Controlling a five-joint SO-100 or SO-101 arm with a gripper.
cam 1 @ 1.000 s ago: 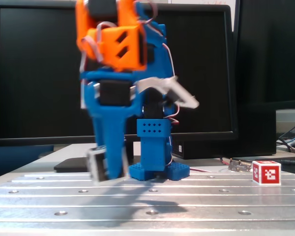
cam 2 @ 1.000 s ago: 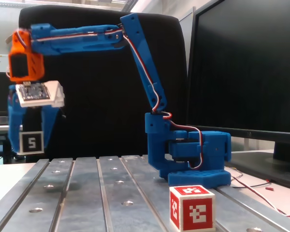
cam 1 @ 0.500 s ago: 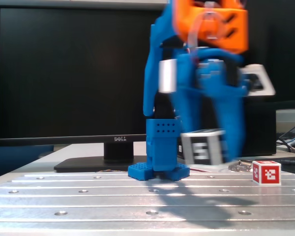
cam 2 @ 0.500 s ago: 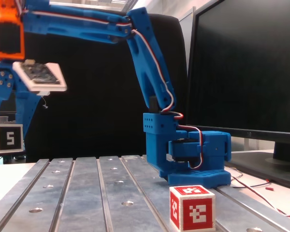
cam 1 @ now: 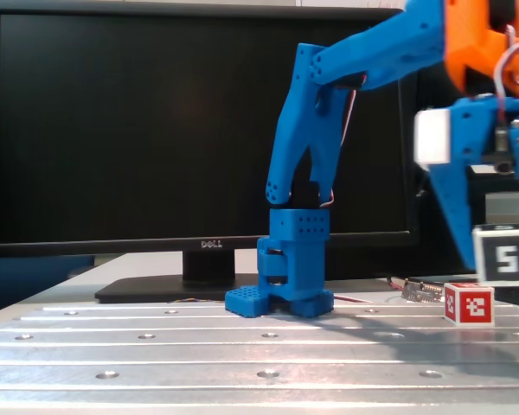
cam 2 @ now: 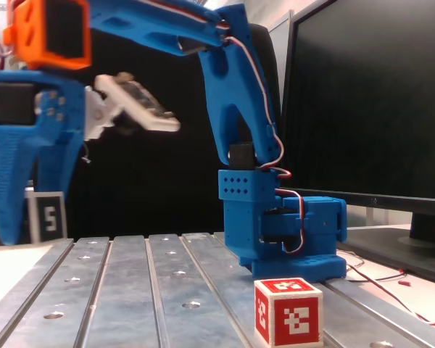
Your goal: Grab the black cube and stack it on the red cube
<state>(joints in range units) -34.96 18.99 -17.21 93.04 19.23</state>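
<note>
The black cube (cam 1: 504, 253), white-edged and marked 5, hangs between my gripper's blue fingers (cam 1: 454, 207) at the right edge of a fixed view. It is clear of the table, just above and slightly right of the red cube (cam 1: 469, 303). My gripper (cam 1: 500, 259) is shut on it. In the other fixed view the gripper (cam 2: 30, 217) holds the black cube (cam 2: 46, 216) at the far left. The red cube (cam 2: 288, 312) sits on the table in the foreground. Its white blocky symbol faces the camera.
The grooved metal table (cam 1: 199, 354) has screw holes in rows. The arm's blue base (cam 1: 285, 277) stands mid-table, and it also shows in the other fixed view (cam 2: 283, 232). A black Dell monitor (cam 1: 156, 130) stands behind. Loose wires and a small metal part (cam 1: 419, 292) lie near the red cube.
</note>
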